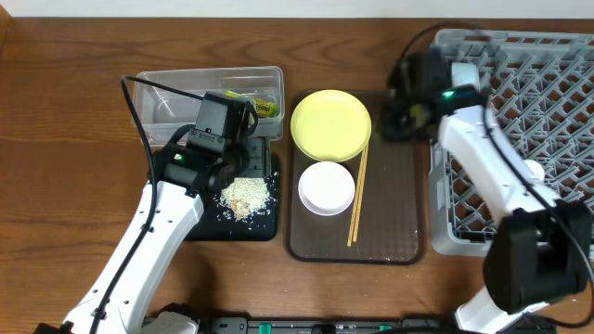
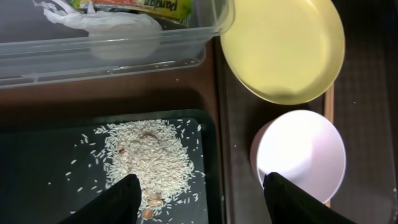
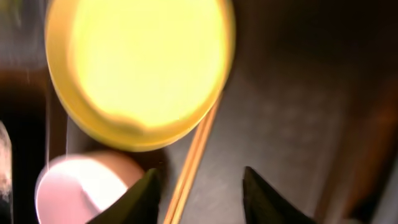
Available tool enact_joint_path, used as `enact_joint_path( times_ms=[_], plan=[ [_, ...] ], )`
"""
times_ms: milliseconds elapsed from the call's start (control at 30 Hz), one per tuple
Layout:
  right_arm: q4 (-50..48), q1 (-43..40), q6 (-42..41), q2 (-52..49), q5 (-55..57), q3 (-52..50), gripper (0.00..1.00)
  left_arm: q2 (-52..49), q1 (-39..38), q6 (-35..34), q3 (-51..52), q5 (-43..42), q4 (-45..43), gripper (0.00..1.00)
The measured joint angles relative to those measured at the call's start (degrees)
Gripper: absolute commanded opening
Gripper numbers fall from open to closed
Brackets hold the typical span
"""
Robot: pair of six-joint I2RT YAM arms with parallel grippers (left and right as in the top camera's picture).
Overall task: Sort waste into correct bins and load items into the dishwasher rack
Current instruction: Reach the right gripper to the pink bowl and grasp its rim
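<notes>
My left gripper is open and empty above the right edge of the black tray, which holds the rice heap. The clear tub behind it holds the snack wrapper and white scraps. The yellow plate, white bowl and chopsticks lie on the brown serving tray. My right gripper is open above the chopsticks, which show between its fingers, beside the plate. The blue bowl is not seen, and the cup is partly seen in the dishwasher rack, behind my right arm.
The grey dishwasher rack stands at the right, against the serving tray's right edge. My right arm reaches from the front right across the rack's left side. A black cable loops over the clear tub.
</notes>
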State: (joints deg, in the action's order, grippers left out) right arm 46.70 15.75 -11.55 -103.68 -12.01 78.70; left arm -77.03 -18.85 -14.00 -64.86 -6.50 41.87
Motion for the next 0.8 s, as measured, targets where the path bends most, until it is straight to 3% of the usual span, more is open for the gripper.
enact_joint_path(
  times_ms=[167, 333, 400, 467, 667, 800],
  plan=[
    [0.0, 4.7, 0.0, -1.1, -1.5, -5.4, 0.43, 0.0, 0.1, -5.4, 0.0, 6.7, 3.1, 0.67],
    [-2.2, 8.7, 0.0, -1.1, -2.2, -10.4, 0.36, 0.0, 2.9, -12.1, 0.0, 11.9, 5.7, 0.66],
    [-3.0, 9.4, -0.1, -1.1, -2.4, -11.9, 0.22, 0.0, 4.3, -13.4, 0.0, 12.9, 6.3, 0.67],
    [-3.6, 9.6, -0.3, -1.1, -2.5, -13.2, 0.01, 0.0, 5.3, -14.4, 0.0, 13.5, 6.7, 0.66],
    [-2.3, 9.3, -0.9, -1.1, 0.2, -12.6, 0.01, 0.0, 6.0, -15.4, 0.0, 14.3, 7.3, 0.67],
    [1.5, 6.9, -0.8, -0.8, 6.2, -6.8, 0.01, 0.0, 6.0, -15.8, 0.0, 14.4, 7.4, 0.67]
  ],
)
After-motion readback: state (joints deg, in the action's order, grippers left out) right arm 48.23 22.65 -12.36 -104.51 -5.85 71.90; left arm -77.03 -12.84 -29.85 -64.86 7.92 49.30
